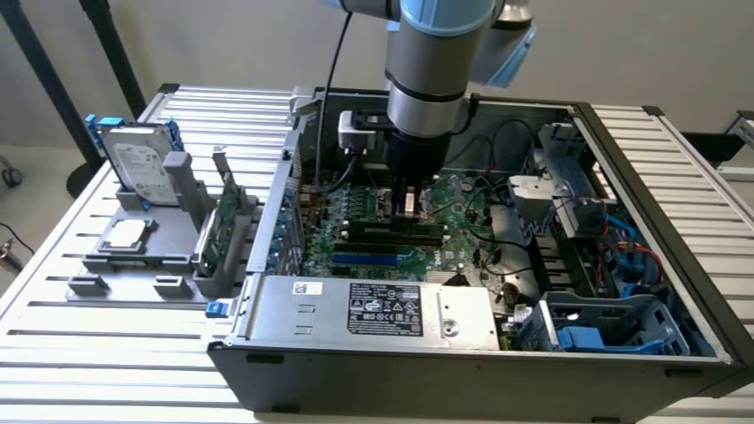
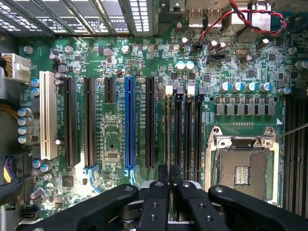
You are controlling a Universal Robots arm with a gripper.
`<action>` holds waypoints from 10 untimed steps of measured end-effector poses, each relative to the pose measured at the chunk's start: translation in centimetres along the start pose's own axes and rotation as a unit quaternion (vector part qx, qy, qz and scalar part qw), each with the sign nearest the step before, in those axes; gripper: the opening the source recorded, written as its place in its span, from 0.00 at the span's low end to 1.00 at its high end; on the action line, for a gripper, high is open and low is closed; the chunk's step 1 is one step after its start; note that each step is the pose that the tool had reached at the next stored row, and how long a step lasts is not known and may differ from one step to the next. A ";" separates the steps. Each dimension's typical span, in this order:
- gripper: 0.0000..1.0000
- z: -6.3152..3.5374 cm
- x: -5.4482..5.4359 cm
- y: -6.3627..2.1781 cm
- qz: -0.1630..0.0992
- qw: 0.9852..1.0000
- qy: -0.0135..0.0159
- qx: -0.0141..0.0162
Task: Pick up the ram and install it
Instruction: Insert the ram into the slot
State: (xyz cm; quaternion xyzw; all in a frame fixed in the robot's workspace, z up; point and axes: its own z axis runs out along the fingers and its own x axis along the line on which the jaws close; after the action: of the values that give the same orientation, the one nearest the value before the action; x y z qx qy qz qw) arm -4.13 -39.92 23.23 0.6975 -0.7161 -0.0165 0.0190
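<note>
The gripper (image 2: pixel 169 180) has matt black fingers (image 2: pixel 157 202) that look like moulded plastic, studded with small bright metal screws. Between them sits the thin edge of the ram (image 2: pixel 168 139), dark and dull; its finish is hard to judge edge-on. The motherboard (image 2: pixel 115 144) is glossy green laminate with matt black plastic slots (image 2: pixel 150 122), one blue slot (image 2: pixel 129 122) and one white slot (image 2: pixel 48 115), both smooth plastic. The CPU socket (image 2: pixel 243 166) has a shiny bare-metal frame. The computer case (image 1: pixel 471 375) is dull grey sheet metal, resting on a ribbed, brushed aluminium table (image 1: pixel 118 353).
</note>
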 end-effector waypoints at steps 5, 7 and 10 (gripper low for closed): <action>0.13 0.00 0.0 0.00 0.000 1.000 0.000 0.000; 0.13 0.00 0.0 0.00 0.000 1.000 0.000 0.000; 0.13 0.01 0.0 0.00 0.000 1.000 0.001 0.000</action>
State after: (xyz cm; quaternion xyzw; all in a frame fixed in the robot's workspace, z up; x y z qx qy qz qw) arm -4.13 -39.88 23.22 0.6973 -0.7163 -0.0157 0.0199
